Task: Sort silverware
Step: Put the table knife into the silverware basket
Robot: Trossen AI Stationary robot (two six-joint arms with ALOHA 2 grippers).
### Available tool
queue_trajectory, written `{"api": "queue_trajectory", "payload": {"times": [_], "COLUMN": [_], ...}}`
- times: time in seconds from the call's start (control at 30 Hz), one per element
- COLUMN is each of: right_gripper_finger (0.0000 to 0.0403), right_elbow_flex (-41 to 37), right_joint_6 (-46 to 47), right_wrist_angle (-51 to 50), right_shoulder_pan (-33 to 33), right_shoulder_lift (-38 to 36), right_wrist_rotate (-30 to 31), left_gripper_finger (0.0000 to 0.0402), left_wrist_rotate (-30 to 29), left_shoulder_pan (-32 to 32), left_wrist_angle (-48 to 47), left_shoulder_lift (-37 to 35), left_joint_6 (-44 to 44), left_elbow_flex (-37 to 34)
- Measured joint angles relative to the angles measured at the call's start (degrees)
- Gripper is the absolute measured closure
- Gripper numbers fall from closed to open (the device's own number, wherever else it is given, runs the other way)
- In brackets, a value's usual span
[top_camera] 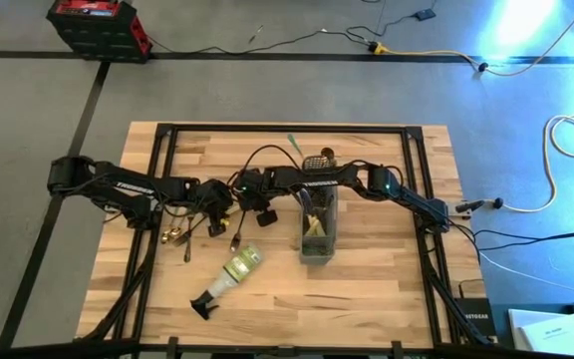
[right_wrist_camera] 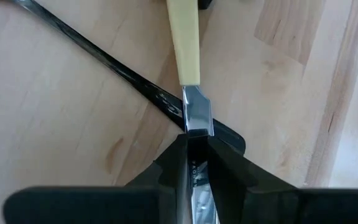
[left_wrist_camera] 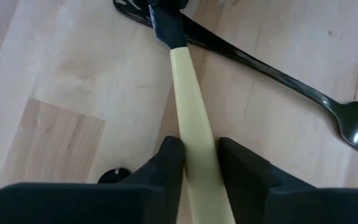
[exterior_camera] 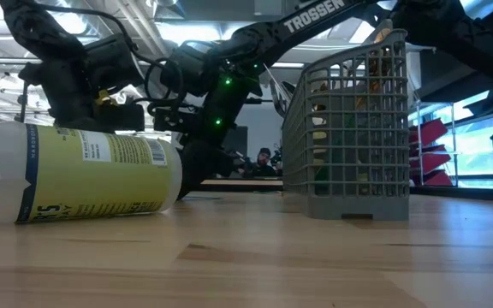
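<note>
A cream-handled knife (left_wrist_camera: pixel 191 124) is pinched at both ends above the worktop (top_camera: pixel 367 289): handle in the left claw (left_wrist_camera: pixel 194 163), blade in the right claw (right_wrist_camera: pixel 194 163), at nine o'clock of the caddy (top_camera: pixel 318 227). A handover is judged underway; one claw's release is needed next.

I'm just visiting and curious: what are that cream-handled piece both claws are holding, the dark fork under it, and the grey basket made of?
The cream-handled utensil: a smooth matte handle, probably plastic or resin, joined to a shiny steel-looking blade.
The dark fork: glossy reflections suggest dark-coated metal.
The grey basket: thin crossing strands in a grid, likely plastic or coated wire; I cannot tell which.
</note>
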Motion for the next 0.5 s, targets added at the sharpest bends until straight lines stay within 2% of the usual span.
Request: {"api": "queue_trajectory", "payload": {"times": [0.17, 0.5], "right_gripper_finger": [0.0355, 0.0308], "right_elbow_flex": [-0.1, -0.3], "right_joint_6": [0.0, 0.0], "right_wrist_angle": [-0.7, -2.2], "right_shoulder_pan": [0.0, 0.1], "right_shoulder_lift": [-0.7, -3.0], "right_wrist_rotate": [-1.4, -1.8], "left_gripper_finger": [0.0345, 0.0345], "left_wrist_rotate": [-0.2, -1.1], "left_shoulder_pan": [0.0, -0.1], "left_wrist_angle": [-0.2, -0.4], "left_shoulder_lift": [0.0, 0.0], "left_joint_6": [0.1, 0.9], "left_elbow_flex": [0.0, 0.0]}}
